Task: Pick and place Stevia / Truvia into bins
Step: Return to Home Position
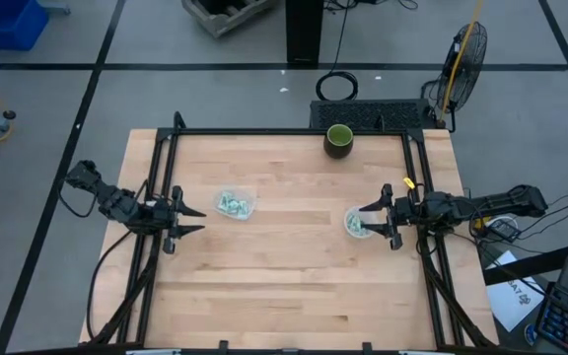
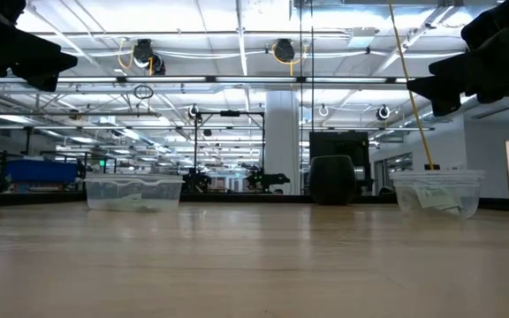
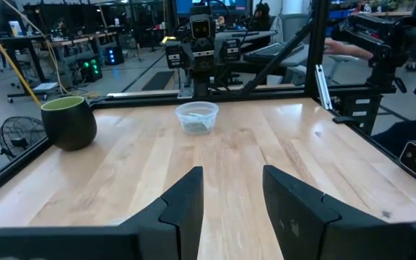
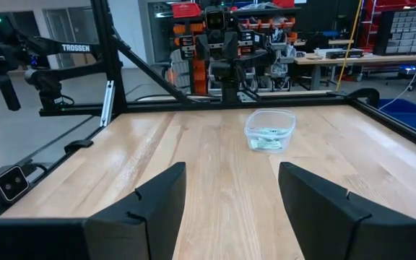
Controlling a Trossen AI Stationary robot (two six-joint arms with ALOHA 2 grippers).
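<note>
1. High view: On the pale wooden plank table (image 1: pixel 284 281), the left claw (image 1: pixel 201 221) and the right claw (image 1: pixel 368 220) face each other, both partly open and holding nothing. The squarish clear plastic bin (image 1: pixel 235 205), rounded at its corners, sits near the left claw at its 2 o'clock. The round, cup-like clear plastic bin (image 1: pixel 354 225) lies at the right claw's tips, toward 9 o'clock. Small flat pale green and white sachets (image 1: pixel 231 204) show inside both bins, and none is seen loose on the boards. A dark green cup (image 1: pixel 339 139) stands at the table's 12 o'clock edge.
2. Low view: Both bins have thin, translucent walls with sachets heaped low inside. The arms hang dark in the upper corners, well above the rims.
3. Left wrist view: Past smooth dark fingers (image 3: pixel 183 209) set partly apart, the round bin stands dead ahead, well apart.
4. Right wrist view: The squarish bin lies ahead across bare grain. The sachets' long axes cannot be told.
5. The sorting looks done. In pulling back, the right claw is the nearer risk, though its tips are well above a light rim that could tip.
</note>
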